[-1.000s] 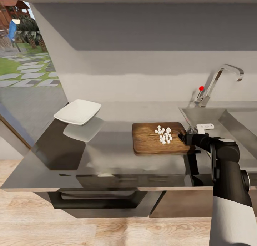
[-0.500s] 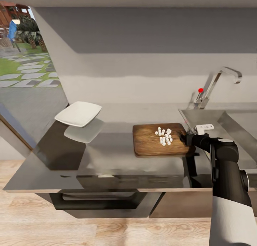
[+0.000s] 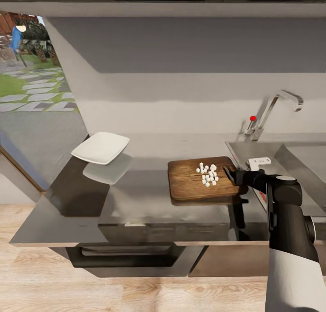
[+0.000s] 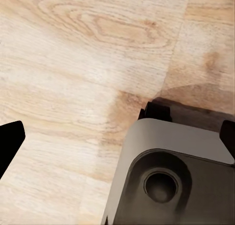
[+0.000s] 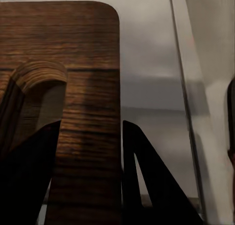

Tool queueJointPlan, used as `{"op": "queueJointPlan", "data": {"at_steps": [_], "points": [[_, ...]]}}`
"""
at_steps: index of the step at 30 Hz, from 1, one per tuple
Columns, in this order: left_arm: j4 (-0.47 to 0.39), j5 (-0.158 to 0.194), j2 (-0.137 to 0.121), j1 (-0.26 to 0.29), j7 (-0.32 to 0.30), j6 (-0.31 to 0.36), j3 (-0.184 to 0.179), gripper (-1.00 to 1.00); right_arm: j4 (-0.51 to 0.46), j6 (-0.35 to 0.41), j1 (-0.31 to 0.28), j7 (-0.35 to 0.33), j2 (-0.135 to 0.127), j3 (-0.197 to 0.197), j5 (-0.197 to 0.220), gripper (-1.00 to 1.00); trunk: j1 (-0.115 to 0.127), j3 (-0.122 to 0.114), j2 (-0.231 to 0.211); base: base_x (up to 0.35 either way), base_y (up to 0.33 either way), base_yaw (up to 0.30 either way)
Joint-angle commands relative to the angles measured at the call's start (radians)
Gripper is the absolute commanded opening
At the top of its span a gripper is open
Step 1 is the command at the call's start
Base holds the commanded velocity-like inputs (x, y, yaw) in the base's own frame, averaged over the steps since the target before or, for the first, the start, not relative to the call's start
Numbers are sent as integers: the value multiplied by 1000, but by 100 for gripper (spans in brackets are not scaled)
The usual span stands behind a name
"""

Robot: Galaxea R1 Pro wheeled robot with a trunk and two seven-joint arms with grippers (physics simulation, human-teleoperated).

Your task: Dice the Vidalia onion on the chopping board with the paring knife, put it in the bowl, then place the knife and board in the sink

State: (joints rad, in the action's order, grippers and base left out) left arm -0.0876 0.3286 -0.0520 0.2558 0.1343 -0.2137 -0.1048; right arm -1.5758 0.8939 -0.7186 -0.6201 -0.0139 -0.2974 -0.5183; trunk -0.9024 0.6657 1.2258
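The dark wooden chopping board (image 3: 192,183) sits at the countertop's (image 3: 145,192) right part, beside the sink (image 3: 299,160), with a shadow under its near edge. A pile of small white diced onion pieces (image 3: 208,172) lies on it. My right gripper (image 3: 232,175) is shut on the board's right end; the right wrist view has the board (image 5: 88,63) between the gripper (image 5: 90,129) fingers, next to its slot hole (image 5: 39,78). The white bowl (image 3: 100,147) stands far left. A thin reddish strip (image 3: 261,197) by my right arm may be the paring knife. My left gripper (image 4: 117,137) hangs open over the floor.
The chrome faucet (image 3: 274,108) with its red-tipped lever (image 3: 252,118) rises behind the sink. A small white fitting (image 3: 259,162) is part of my right arm, at the wrist. The grey wall runs along the back. A window opening is at the left. Wooden floor (image 4: 73,63) lies below.
The board's right end has risen slightly off the countertop in my right gripper, and a shadow now shows below it. The head view has shifted a little; the onion pieces stay on the board.
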Motion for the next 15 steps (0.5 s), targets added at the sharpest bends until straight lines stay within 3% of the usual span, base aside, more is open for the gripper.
{"op": "queueJointPlan", "data": {"at_steps": [1, 6, 15], "points": [[0, 7, 0, 0, 4, -3, -9, 100, -1, 3, -1, -11, 0, -1, -8, -100, 4, -2, -7, 0, 0, 0], [0, 7, 0, 0, 4, -3, -9, 100, 0, 5, -1, -13, 0, -2, -7, -100, 23, -18, -42, 0, 0, -71], [0, 7, 0, 0, 4, -3, -9, 100, 0, 5, -1, -12, 0, -2, -6, -100, 58, -46, -105, 0, 0, -252]]}}
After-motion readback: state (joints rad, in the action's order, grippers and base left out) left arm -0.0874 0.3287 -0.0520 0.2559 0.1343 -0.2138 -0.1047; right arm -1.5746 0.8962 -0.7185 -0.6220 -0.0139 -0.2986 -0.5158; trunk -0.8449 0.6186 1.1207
